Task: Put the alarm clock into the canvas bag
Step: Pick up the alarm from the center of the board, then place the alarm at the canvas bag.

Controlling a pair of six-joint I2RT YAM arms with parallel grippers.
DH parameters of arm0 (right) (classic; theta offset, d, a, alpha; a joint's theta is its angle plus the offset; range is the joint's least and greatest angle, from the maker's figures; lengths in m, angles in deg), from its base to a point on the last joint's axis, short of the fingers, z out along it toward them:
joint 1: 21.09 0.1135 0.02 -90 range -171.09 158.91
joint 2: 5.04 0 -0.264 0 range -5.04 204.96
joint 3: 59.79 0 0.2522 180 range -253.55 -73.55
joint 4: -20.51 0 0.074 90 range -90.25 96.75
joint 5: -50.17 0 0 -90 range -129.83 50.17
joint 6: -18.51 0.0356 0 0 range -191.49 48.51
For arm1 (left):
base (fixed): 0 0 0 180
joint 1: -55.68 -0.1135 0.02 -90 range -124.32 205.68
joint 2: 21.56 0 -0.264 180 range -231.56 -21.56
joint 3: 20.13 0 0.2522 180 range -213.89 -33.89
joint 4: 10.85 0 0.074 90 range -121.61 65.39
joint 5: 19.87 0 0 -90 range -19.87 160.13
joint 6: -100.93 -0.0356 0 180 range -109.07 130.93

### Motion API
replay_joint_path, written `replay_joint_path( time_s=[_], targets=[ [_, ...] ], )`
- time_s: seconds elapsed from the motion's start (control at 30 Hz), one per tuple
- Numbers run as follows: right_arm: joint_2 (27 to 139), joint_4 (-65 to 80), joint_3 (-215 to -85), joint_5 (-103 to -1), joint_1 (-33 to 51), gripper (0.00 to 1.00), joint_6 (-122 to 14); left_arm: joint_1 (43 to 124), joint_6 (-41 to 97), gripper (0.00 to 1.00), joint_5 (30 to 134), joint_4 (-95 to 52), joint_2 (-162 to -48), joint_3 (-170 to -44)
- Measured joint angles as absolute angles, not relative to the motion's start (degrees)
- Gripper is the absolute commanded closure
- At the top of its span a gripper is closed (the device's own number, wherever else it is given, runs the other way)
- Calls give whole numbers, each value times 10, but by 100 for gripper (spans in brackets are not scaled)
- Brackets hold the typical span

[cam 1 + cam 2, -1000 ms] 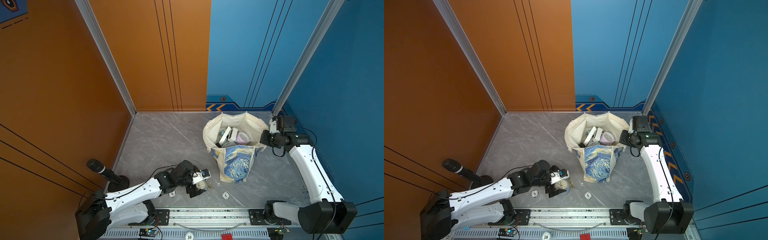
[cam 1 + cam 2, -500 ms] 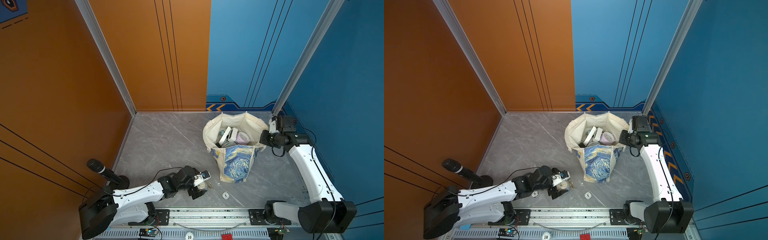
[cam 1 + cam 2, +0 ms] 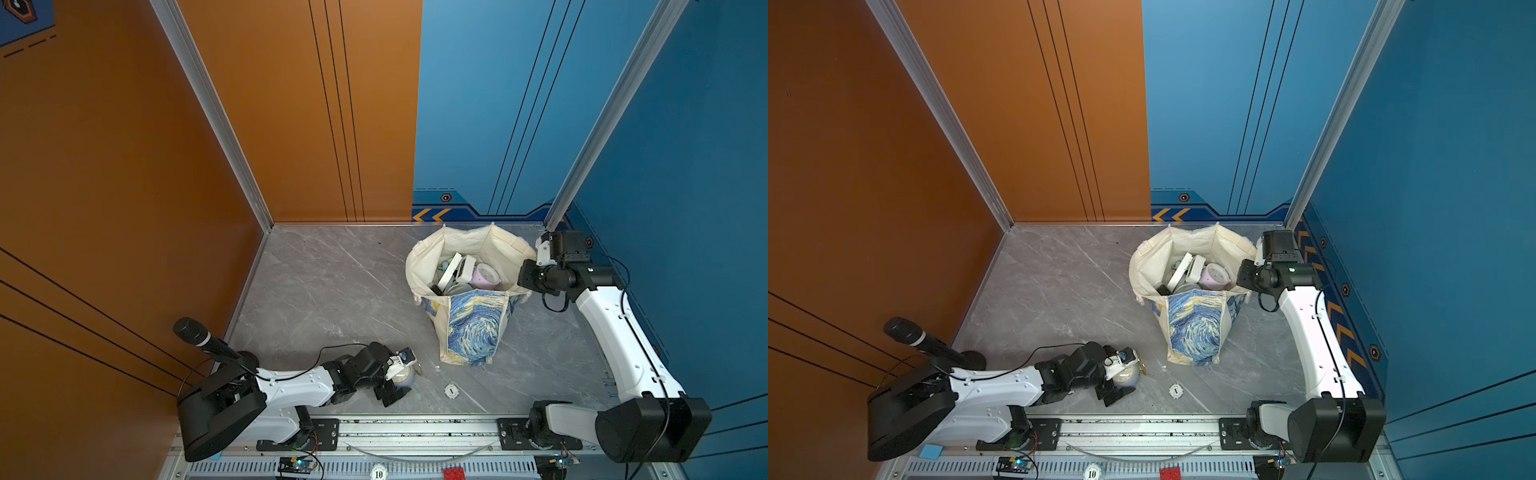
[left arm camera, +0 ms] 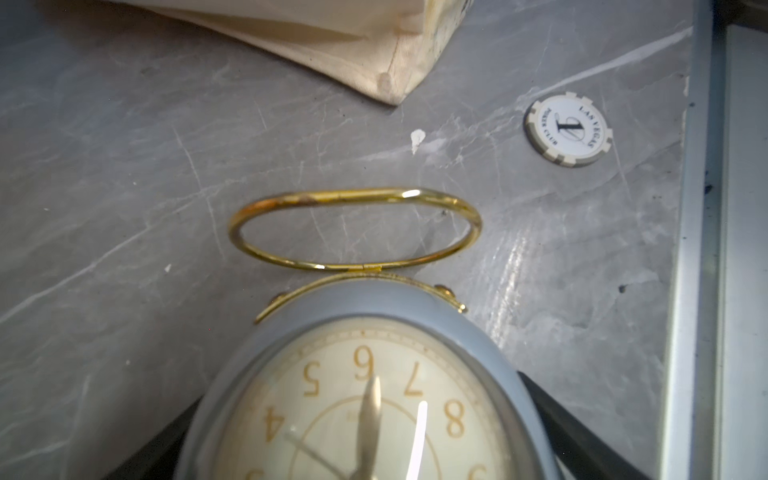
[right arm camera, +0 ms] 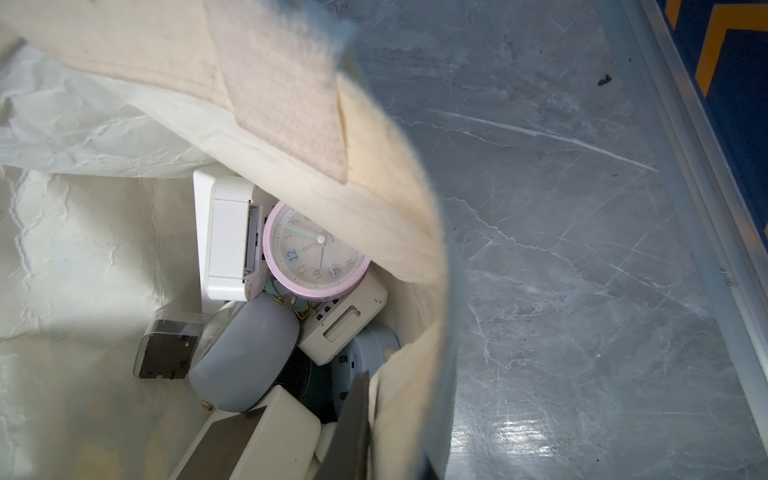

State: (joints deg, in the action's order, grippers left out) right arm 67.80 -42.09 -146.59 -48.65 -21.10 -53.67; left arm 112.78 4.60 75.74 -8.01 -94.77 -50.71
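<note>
At lower centre, the left gripper (image 3: 399, 379), jaws wide, is straddling the alarm clock (image 4: 365, 395); closing squarely on its grey body looks safest. The right gripper (image 3: 523, 277), jaws nearly together, is pinching the canvas bag (image 3: 469, 328) by its rim.

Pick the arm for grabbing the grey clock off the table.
Left. The left end effector sits open around the grey alarm clock; the right end effector is shut on the canvas bag rim, holding it open.

Grey-blue alarm clock (image 4: 365, 399) lies face-up near the upright, open starry-print canvas bag (image 3: 471, 328)
</note>
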Motion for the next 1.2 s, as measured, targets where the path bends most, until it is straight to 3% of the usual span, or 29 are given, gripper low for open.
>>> replay_joint_path(
  time_s=[0.3,0.4,0.63,1.2],
  targets=[
    [678,-421,-1466,-487,-211,89,-537,1132,51,13,759,-60,-947,-502],
    [678,-421,-1466,-487,-211,89,-537,1132,52,23,759,-61,-938,-496],
    [678,-421,-1466,-487,-211,89,-537,1131,54,31,759,-78,-906,-491],
    [691,-427,-1482,-487,-209,89,-537,1015,58,36,778,-312,-744,-658]
  ],
)
